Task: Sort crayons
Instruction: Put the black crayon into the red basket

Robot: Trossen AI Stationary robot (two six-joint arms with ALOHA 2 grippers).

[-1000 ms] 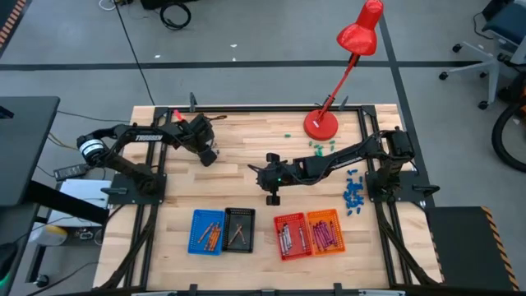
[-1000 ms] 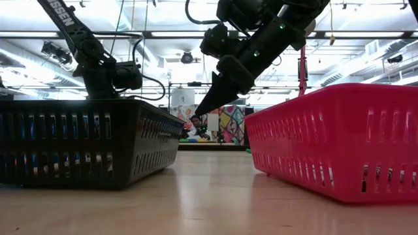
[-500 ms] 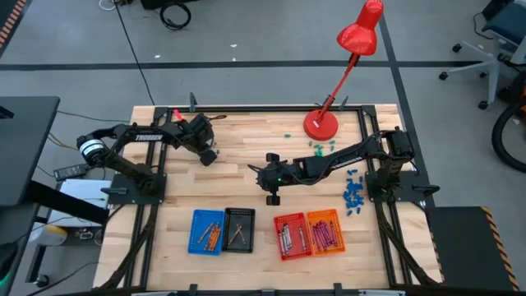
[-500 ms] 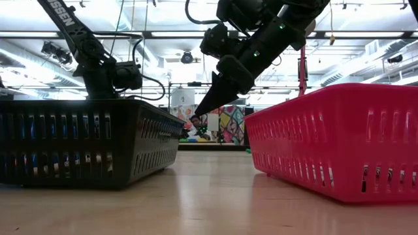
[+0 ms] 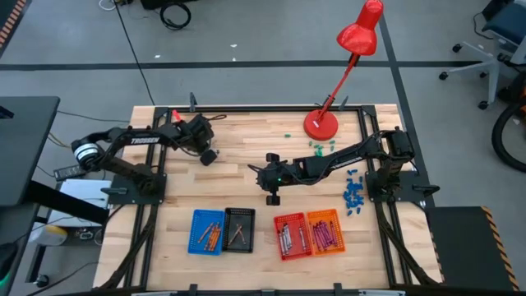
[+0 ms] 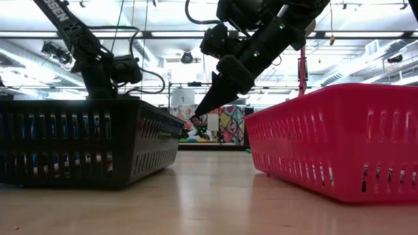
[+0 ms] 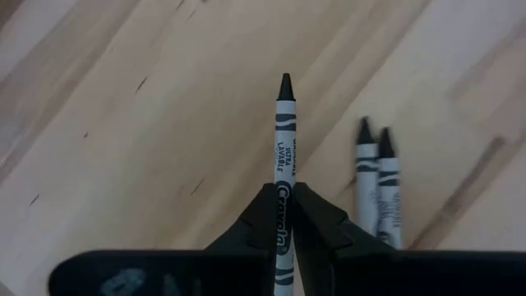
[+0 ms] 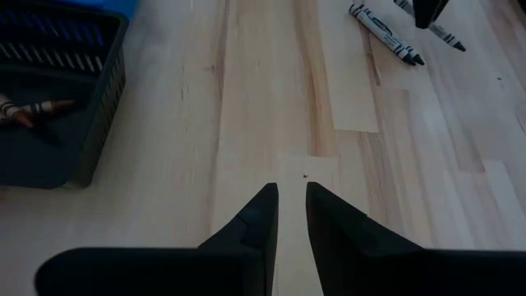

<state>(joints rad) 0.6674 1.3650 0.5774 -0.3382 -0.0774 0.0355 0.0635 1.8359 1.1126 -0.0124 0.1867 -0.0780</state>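
In the left wrist view my left gripper (image 7: 283,191) is shut on a grey-white crayon with a black tip (image 7: 284,131). Two more grey-white crayons (image 7: 376,189) lie side by side on the wood beside it. From above, this gripper (image 5: 209,154) sits at the table's far left. My right gripper (image 8: 292,205) hangs over bare wood near the table's middle (image 5: 273,197). Its fingers stand a narrow gap apart with nothing between them. The low view hides the left gripper behind the black basket (image 6: 85,140). My left gripper pinches the crayon's paper-wrapped shaft (image 7: 283,201) between its two fingers. The fingers slant steeply down, and the crayon lies roughly level across them with its black tip (image 7: 285,85) sticking out past the fingertips. I cannot tell whether the crayon is clear of the table.
Several baskets stand in a row near the front edge: blue (image 5: 207,231), black (image 5: 239,228), red (image 5: 291,236) and orange (image 5: 325,232), each with crayons inside. A red lamp (image 5: 322,123) stands at the far edge. Small blue chunks (image 5: 354,194) and green bits (image 5: 320,145) lie at the right.
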